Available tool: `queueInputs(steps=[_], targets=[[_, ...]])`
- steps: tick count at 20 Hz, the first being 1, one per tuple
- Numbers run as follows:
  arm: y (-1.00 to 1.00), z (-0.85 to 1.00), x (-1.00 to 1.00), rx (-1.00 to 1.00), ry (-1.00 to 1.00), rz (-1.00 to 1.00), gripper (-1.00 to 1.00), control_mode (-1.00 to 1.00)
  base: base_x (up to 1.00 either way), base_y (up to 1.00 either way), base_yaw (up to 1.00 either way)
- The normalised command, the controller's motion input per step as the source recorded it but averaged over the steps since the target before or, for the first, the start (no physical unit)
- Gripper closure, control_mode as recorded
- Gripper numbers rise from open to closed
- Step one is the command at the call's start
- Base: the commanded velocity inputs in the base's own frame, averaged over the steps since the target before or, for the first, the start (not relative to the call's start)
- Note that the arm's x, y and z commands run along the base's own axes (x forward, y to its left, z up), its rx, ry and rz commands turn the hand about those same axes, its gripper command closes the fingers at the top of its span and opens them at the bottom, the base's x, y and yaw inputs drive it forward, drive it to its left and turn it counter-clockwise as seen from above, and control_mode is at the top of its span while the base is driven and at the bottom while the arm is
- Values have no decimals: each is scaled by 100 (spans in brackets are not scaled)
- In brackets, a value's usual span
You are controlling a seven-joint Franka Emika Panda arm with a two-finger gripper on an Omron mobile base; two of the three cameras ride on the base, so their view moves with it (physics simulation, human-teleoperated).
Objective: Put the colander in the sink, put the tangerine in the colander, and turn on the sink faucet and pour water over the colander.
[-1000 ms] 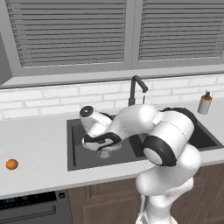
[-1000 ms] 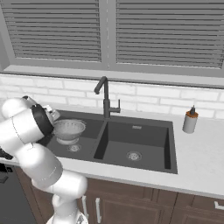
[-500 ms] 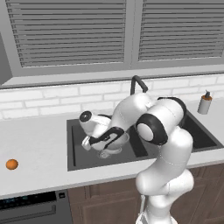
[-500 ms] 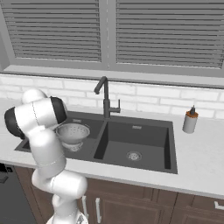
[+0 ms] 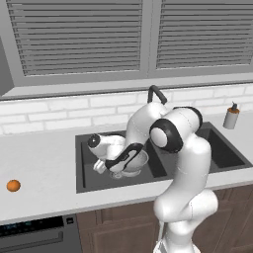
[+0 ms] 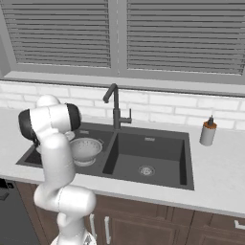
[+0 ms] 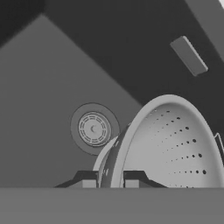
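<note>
Hand view: dark fingers (image 7: 132, 177) pinch perforated metal colander's (image 7: 175, 144) thin rim.

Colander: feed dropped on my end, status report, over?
Gripper shut on colander rim, jaws either side. Colander low in left basin of sink. Tangerine on counter, left. Nothing in the way.

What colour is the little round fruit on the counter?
The tangerine is orange. It shows best in the left base view, sitting alone on the pale counter.
</note>
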Motion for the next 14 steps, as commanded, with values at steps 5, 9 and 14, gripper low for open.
queueInputs(steps=[5,9,14], targets=[[-13,-22,31,-7,-2,-8,100,-100,0,0,0],[-1,-8,39,-2,0,-5,100,-100,0,0,0],[-3,-10,28,0,0,-4,100,-100,0,0,0]])
